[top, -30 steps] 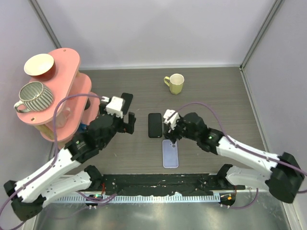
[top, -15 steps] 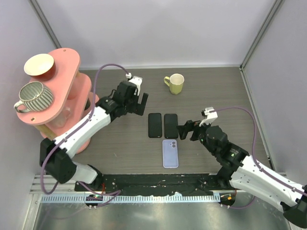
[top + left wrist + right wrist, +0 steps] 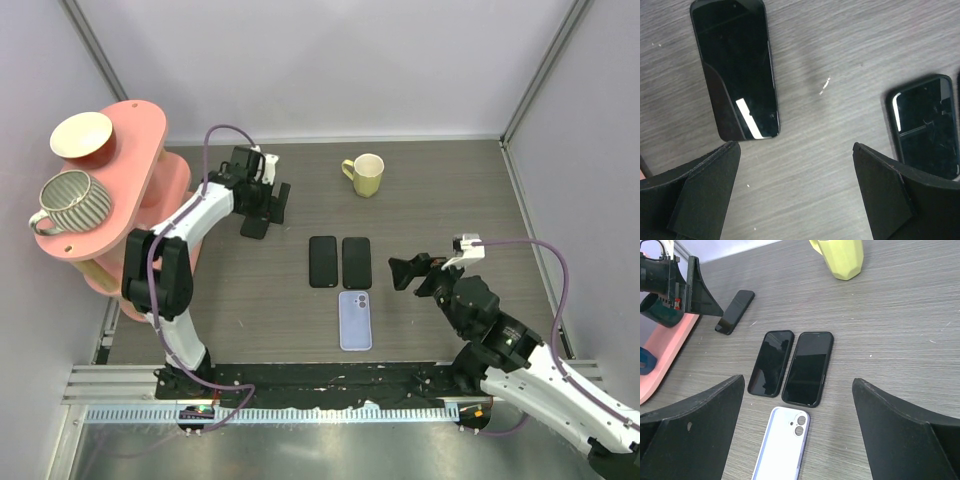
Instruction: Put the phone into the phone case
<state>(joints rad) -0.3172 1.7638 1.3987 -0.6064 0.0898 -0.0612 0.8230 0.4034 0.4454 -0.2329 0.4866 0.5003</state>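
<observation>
Left gripper [image 3: 795, 150]: jaws wide apart and holding nothing, low over the far-left part of the table.
Angled phone [image 3: 735, 70]: flat and screen up, just beyond the left finger's tip and outside the gap. It is a glossy black slab with rounded corners, lying apart from the middle group.
Right gripper [image 3: 795, 384]: jaws wide apart and empty, raised over the table to the right of the middle group.
Left slab [image 3: 322, 261]: dark and phone-shaped with a glossy face, lying mid-table.
Right slab [image 3: 356, 262]: just beside the left slab and parallel to it, with a raised matte rim around its face. Whether either slab is a cased phone cannot be told.
Lilac case [image 3: 355, 320]: flat and back up, just nearer the arms than the right slab. It is pale and smooth with a two-lens camera corner. Whether it is filled cannot be told.
Table [image 3: 450, 200]: grey-brown wood grain.
Mug [image 3: 365, 175]: yellow-green, upright on the far side.
Pink stand [image 3: 130, 130]: tiered, at the far left beside the left arm, carrying a bowl [image 3: 82, 135] and a striped cup [image 3: 72, 200].
</observation>
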